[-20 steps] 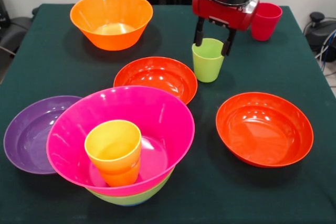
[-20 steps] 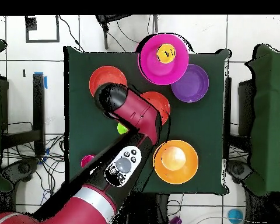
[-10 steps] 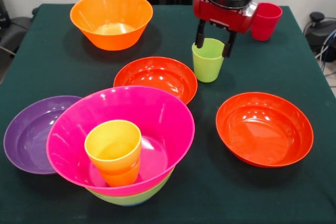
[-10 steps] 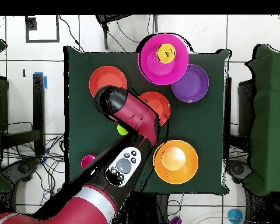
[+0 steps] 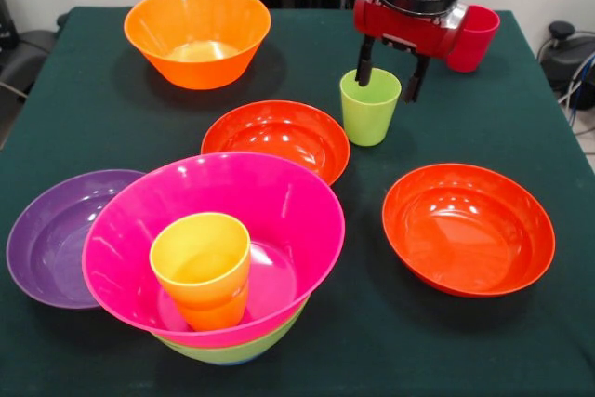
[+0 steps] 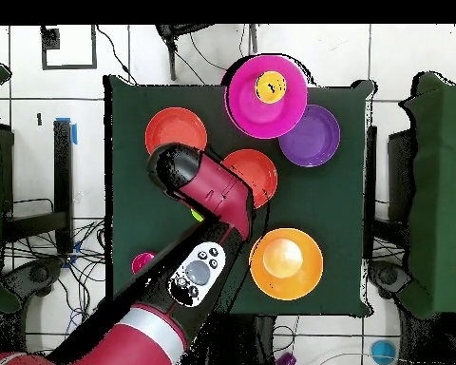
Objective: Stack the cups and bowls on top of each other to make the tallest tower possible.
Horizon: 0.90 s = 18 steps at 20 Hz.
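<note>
The lime green cup (image 5: 369, 109) stands upright on the green tablecloth beside a red-orange bowl (image 5: 276, 139). My gripper (image 5: 390, 72) is open just above the cup's far right rim; one finger is at the rim, the other is clear to its right. The red cup (image 5: 469, 36) stands behind the gripper. The tower has the magenta bowl (image 5: 279, 206) nested in the lime-green bowl (image 5: 232, 350), with the yellow-orange cup (image 5: 200, 262) inside. In the overhead view my arm (image 6: 208, 190) hides the gripper and most of the green cup (image 6: 196, 216).
The deep orange bowl (image 5: 197, 34) is at the far left, the purple bowl (image 5: 56, 234) touches the tower's left side, and a second red-orange bowl (image 5: 468, 228) sits at the right. Chairs and cables surround the table (image 6: 127, 105).
My gripper has shifted right and slightly down, from straddling the green cup to being off-centre over its right rim. The cup and the other things have not moved.
</note>
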Each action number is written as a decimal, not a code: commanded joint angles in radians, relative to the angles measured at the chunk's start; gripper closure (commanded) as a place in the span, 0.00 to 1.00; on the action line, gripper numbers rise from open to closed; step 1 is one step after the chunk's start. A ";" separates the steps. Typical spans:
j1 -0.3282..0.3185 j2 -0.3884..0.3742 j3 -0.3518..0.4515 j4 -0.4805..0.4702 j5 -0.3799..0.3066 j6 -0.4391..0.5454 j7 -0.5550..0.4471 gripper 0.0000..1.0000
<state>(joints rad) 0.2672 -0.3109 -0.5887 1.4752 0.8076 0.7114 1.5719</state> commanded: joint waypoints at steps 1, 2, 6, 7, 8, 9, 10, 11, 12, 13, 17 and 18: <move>0.019 0.016 0.169 0.067 -0.052 -0.055 0.173 0.00; 0.020 0.015 0.170 0.069 -0.051 -0.056 0.174 0.00; 0.025 0.012 0.176 0.081 -0.048 -0.065 0.177 0.00; 0.025 0.015 0.175 0.076 -0.048 -0.064 0.181 0.00; 0.025 0.016 0.178 0.078 -0.048 -0.068 0.180 0.00; 0.023 0.021 0.178 0.070 -0.048 -0.068 0.182 0.00; 0.022 0.023 0.181 0.072 -0.047 -0.075 0.182 0.00; 0.025 0.021 0.184 0.078 -0.045 -0.082 0.182 0.00; 0.025 0.022 0.187 0.081 -0.045 -0.086 0.182 0.00; 0.026 0.024 0.188 0.081 -0.045 -0.090 0.184 0.00; 0.029 0.029 0.194 0.087 -0.046 -0.107 0.187 0.00; 0.028 0.028 0.196 0.091 -0.046 -0.111 0.186 0.00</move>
<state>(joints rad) 0.2757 -0.3104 -0.5479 1.5097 0.8076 0.6792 1.5727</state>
